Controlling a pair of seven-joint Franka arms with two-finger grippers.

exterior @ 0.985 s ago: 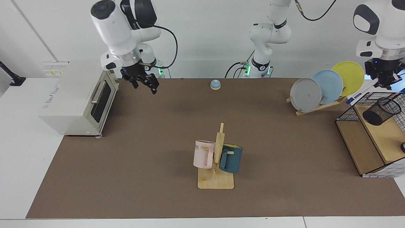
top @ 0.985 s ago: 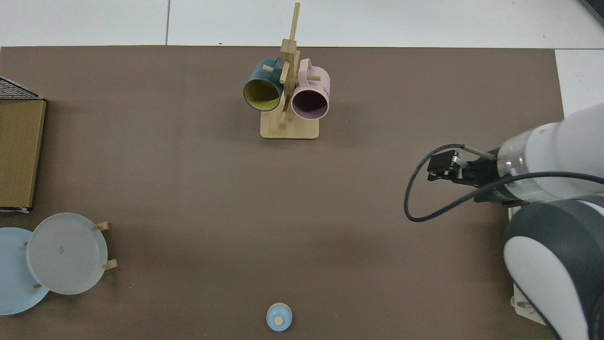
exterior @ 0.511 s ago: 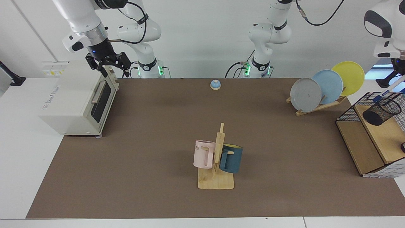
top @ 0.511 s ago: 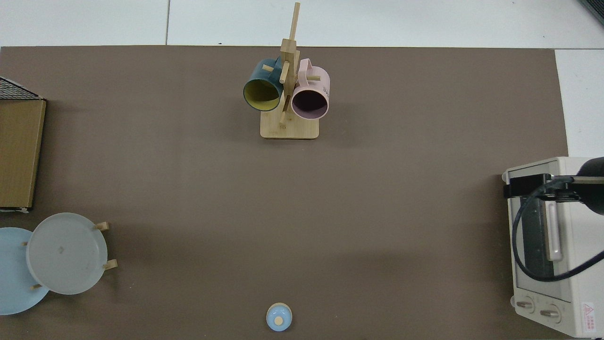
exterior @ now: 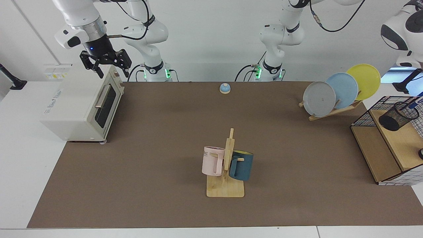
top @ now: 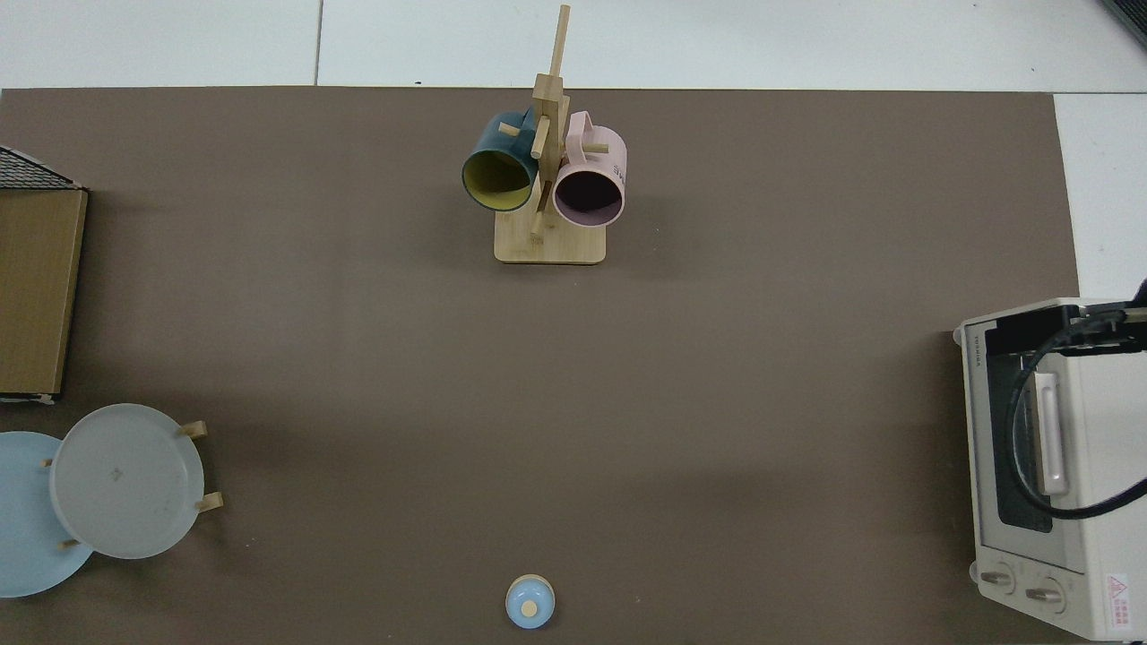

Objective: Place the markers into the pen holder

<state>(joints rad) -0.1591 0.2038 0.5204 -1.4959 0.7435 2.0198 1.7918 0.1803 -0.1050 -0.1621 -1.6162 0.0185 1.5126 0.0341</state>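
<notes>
Covering the white table (exterior: 19,165), a brown mat (exterior: 165,148); right gripper (exterior: 106,65) fingers spread, empty.

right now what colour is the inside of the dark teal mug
Yellow inside the dark teal mug; the top view looks straight into it.

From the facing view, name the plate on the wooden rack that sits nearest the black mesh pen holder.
The yellow plate, rearmost on the rack; the blue and grey plates sit progressively farther away.
</notes>
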